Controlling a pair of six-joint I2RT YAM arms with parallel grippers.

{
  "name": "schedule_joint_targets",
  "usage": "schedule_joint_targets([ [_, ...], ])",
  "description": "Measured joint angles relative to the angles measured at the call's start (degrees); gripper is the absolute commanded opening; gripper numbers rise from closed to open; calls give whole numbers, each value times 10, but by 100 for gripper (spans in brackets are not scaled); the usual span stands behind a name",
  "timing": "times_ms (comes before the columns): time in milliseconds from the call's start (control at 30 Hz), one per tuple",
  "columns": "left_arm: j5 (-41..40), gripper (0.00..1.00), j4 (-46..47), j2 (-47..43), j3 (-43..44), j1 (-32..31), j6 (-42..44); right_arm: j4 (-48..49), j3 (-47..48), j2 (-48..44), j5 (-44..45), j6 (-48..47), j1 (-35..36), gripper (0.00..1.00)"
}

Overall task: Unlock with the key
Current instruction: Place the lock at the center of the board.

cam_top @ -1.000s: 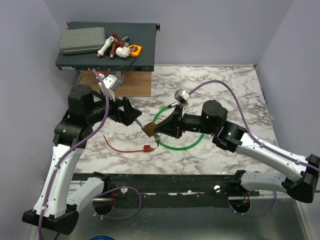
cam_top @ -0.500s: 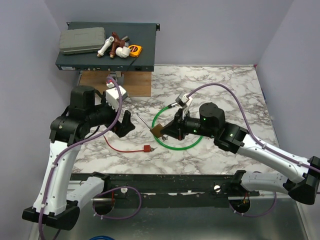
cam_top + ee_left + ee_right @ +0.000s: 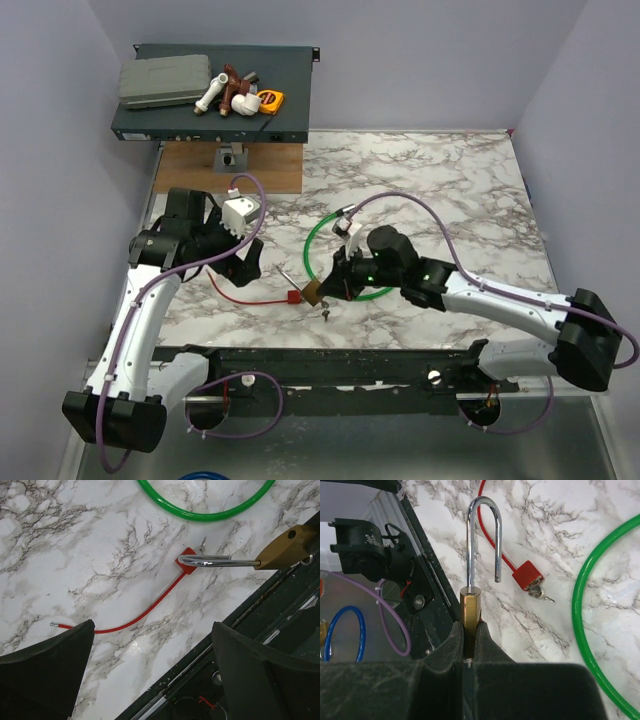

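Two things up front: the lock looks sprung, and the key sits on the awkward end. Your right hand (image 3: 469,640) is clamped tight on the flat sides of the brass padlock body (image 3: 469,607). It holds the lock low over the marble counter (image 3: 75,540), close to the near edge. The silver shackle (image 3: 470,540) has one leg out of the body and points toward your left hand (image 3: 247,268). That hand is spread wide with nothing in it, near the shackle's bend.

The tiny silvery-grey metal key (image 3: 327,309) looks to be dangling off the padlock's bottom face. That's the far end of the lock's long axis from the left hand, right by the right hand's fingers. It's too small for me to swear it's seated in the keyhole.

The right hand is nearer but busy. If you want that key, I'd swing the left hand around the near-edge side. It's tight there, since the black frame rail (image 3: 260,610) runs just below. Beside the shackle sit a red plastic block (image 3: 527,575) on a thin red cable (image 3: 145,611) and some small spare keys (image 3: 541,595), with the green hoop (image 3: 582,600) nearby. All easy to snag.
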Motion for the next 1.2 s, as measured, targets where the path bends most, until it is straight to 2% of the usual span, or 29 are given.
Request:
schedule_joint_targets([
  [233,0,98,18,26,-13,10,9,84,-30,84,-47,34,-17,1],
  [567,-2,99,20,19,-16,13,27,202,-53,156,-125,92,-129,1],
  [833,-2,98,20,14,-40,13,35,245,-53,215,-167,108,-170,1],
  [1067,-13,98,31,7,-79,13,39,250,-53,245,-139,95,-184,1],
  [1133,-18,98,32,5,-87,13,40,246,-53,247,-120,85,-184,6],
  [1200,-23,99,35,4,-90,13,41,240,-53,250,-100,74,-184,18],
])
